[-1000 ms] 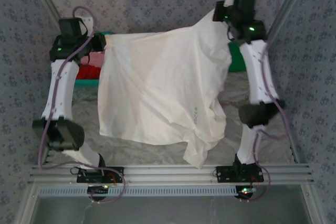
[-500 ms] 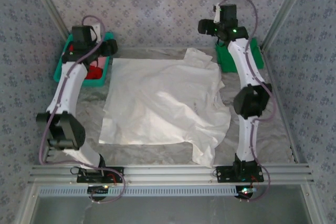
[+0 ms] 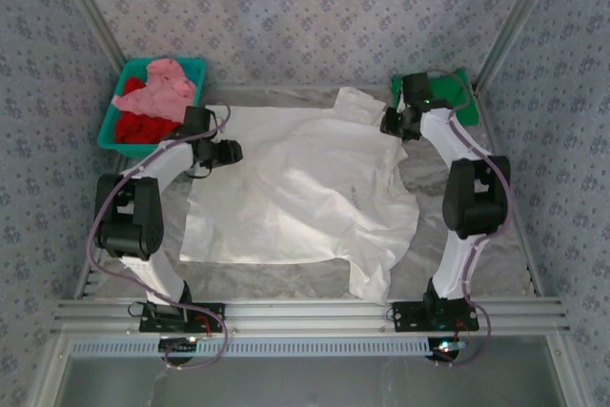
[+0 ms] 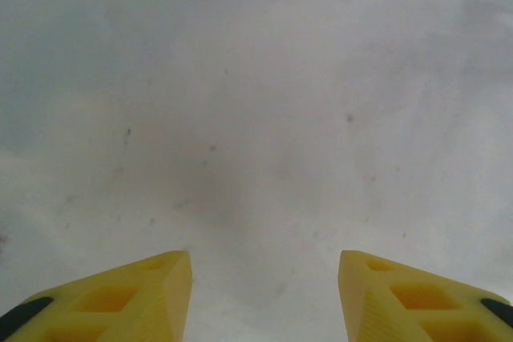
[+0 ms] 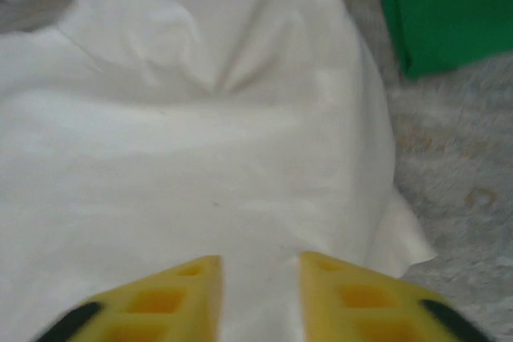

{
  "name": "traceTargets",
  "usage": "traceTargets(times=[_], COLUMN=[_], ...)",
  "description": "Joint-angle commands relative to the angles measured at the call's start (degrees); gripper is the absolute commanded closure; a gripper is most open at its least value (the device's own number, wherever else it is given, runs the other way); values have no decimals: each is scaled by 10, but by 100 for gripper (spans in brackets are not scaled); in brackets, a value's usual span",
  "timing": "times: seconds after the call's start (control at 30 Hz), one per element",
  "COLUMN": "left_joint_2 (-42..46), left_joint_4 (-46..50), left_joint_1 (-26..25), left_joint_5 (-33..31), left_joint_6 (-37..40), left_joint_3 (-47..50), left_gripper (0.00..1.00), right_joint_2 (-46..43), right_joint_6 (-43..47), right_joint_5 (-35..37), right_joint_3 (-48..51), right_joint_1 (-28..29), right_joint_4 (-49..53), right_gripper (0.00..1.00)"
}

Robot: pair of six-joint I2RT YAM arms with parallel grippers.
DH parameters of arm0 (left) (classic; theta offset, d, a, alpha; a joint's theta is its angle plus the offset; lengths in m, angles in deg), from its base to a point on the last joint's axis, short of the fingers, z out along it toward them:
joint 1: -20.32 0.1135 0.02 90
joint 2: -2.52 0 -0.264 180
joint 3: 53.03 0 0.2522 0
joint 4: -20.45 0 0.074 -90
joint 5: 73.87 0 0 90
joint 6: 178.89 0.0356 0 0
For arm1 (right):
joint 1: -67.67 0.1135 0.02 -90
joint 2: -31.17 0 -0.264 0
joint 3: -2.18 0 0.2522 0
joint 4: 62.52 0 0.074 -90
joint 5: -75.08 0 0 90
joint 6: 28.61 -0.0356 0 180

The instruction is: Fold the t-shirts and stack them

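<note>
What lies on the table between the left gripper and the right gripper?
The cream-white t-shirt, spread out and wrinkled, covers the stretch from left gripper to right gripper, in the top view.

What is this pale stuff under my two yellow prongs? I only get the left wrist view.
Observer: The cream-white t-shirt, spread on the table; your left pincer hangs open by its far left corner.
Operator: Any other clothes?
Observer: A green bin beyond that corner holds a pink shirt and a red shirt.
Operator: And the other arm?
Observer: Its right pincer, open, is over the shirt's far right shoulder, beside a green t-shirt.
</note>
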Motion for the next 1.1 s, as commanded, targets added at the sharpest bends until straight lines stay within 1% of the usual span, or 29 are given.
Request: traceTargets(times=[0.0,0.07,0.13,0.2,0.33,0.5,0.67,0.77,0.83,0.9,1.0,1.07], left_joint_2=[-7,-19,-35,-47,-67,-96,-136,-152,-149,-136,-106,-87], left_joint_4=[-72,-73,-69,-79,-98,-95,-85,-76,-77,-78,-77,-69], left_joint_1=[-2,-1,1,1,1,9,11,12,12,12,12,12], left_joint_5=[6,-8,-9,-6,-6,-9,3,5,5,0,-18,-25], left_joint_6=[-28,-36,-41,-45,-56,-79,-94,-100,-107,-109,-104,-95], left_joint_3=[16,22,21,26,31,5,-52,-88,-100,-102,-92,-85], left_gripper=[49,49,49,53,53,53,54,54,54,54,53,53], right_joint_2=[21,46,81,112,178,251,341,409,449,467,455,436], right_joint_6=[-7,-8,-8,-8,-8,-12,-16,-22,-27,-30,-28,-18], right_joint_5=[4,15,46,47,55,62,53,55,40,31,7,-17], right_joint_3=[-17,-34,-62,-85,-142,-226,-374,-499,-575,-613,-616,-616], right_joint_1=[1,1,2,5,5,3,-2,-10,-16,-21,-27,-29], right_joint_4=[5,14,32,56,86,122,171,206,208,205,178,171], right_gripper=[76,77,78,78,79,79,79,80,80,79,78,75])
